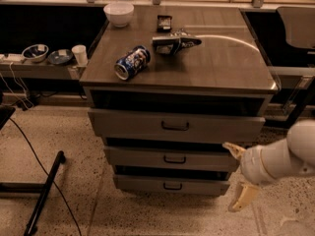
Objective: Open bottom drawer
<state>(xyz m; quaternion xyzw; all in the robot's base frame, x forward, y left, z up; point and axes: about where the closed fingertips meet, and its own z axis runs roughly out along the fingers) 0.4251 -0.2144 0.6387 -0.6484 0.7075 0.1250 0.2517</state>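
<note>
I kept the hand (230,177) off the right end of the bottom drawer (142,183), the lowest front under the desk (221,58), fingers spread and empty, as I judged its small handle (172,186) had yet to be gripped.

End effector (237,175), jaws apart, just right of bottom drawer (142,183), clear of its handle (172,186).
</note>
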